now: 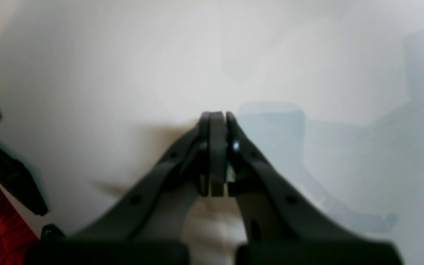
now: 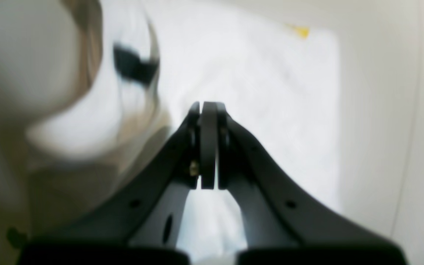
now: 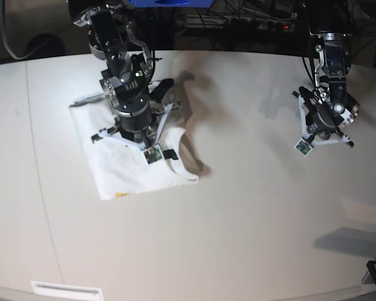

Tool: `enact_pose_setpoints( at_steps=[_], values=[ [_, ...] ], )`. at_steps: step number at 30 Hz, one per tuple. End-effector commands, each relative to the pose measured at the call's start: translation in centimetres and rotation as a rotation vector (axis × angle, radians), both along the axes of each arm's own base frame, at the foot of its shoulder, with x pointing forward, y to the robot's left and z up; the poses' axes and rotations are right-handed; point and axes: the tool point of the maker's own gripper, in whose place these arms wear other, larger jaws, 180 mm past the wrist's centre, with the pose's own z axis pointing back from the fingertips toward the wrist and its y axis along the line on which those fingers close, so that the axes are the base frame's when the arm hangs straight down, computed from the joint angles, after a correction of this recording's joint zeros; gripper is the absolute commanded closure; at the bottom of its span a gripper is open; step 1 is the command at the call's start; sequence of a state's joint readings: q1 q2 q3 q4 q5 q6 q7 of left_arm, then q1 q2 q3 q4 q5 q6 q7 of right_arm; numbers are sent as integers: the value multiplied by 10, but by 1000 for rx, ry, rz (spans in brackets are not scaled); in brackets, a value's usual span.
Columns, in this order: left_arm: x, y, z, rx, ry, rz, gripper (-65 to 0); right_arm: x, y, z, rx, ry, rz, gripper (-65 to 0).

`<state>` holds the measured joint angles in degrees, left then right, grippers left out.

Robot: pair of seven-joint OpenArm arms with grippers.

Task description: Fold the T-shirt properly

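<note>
Base view shows the T-shirt (image 3: 122, 166) on the left half of the tabletop (image 3: 250, 207), already gathered into a compact, roughly rectangular bundle. Its collar and small dark neck label (image 3: 168, 154) sit at the right edge of the bundle, and a sliver of yellow print shows at the near edge. Judging by that shape, most of the folding looks done — what may be left is tidying, since the collar side bulges and the far edge, hidden partly by the arm, cannot be checked.

The right arm reaches from the far edge and leans down over the middle of the bundle. Its end effector (image 2: 208, 106) is clenched, jaws pressed together with no cloth visibly between them; in the right wrist view the tip points at plain white fabric, with the collar just to its left. Whether the tip touches the shirt I cannot tell.

The left arm hangs well apart on the right of the scene, over bare tabletop. Its end effector (image 1: 217, 116) is also clenched and empty — nothing but pale surface lies beyond it.
</note>
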<state>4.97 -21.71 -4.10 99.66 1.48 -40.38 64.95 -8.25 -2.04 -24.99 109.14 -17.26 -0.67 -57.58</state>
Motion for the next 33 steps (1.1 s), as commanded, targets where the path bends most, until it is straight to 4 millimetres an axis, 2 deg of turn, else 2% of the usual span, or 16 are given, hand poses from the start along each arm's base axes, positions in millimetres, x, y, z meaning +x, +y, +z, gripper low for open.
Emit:
enact_pose_setpoints(
  at_steps=[1, 4, 11, 21, 28, 33],
  values=[
    [8, 6, 13, 22, -38, 1, 0, 4, 5, 10, 21, -42, 5, -3],
    [9, 6, 13, 21, -40, 1, 0, -11, 6, -1, 24, -2, 5, -3],
    [11, 6, 14, 21, -45, 4, 0, -36, 9, -11, 45, 56, 0, -3],
    [11, 5, 13, 10, -44, 3, 0, -89, 42, -31, 102, 182, 52, -3],
    [11, 4, 14, 9, -46, 2, 0, -94, 39, -33, 99, 194, 42, -3],
    [11, 4, 14, 9, -47, 2, 0, -70, 36, -10, 97, 132, 34, -3]
  ],
)
